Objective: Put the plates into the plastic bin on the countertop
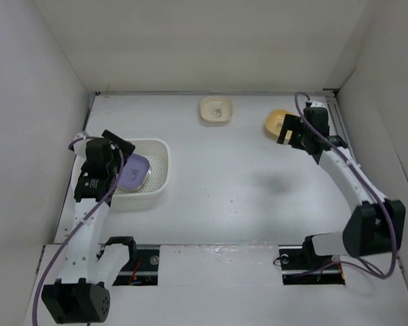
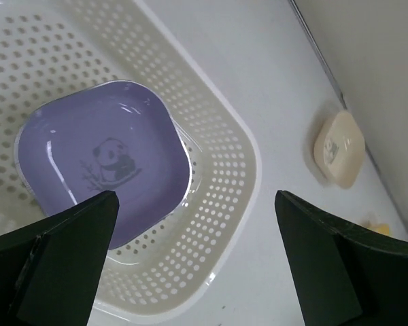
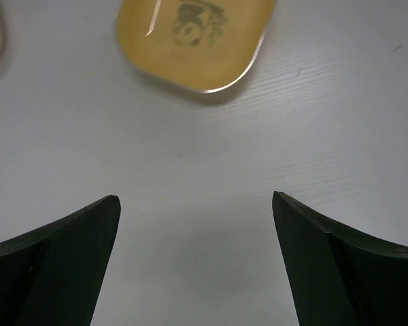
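A purple plate with a panda print lies flat inside the white plastic bin at the left of the countertop. My left gripper hovers open above the bin's left side, nothing between its fingers; from above the left gripper covers the plate's left edge. A cream plate sits at the back centre. An orange-yellow plate rests on the countertop at the back right, just ahead of my right gripper, which is open and empty above bare surface.
White walls enclose the countertop on three sides. The right arm reaches along the right wall toward the orange-yellow plate. The cream plate lies close to the back wall.
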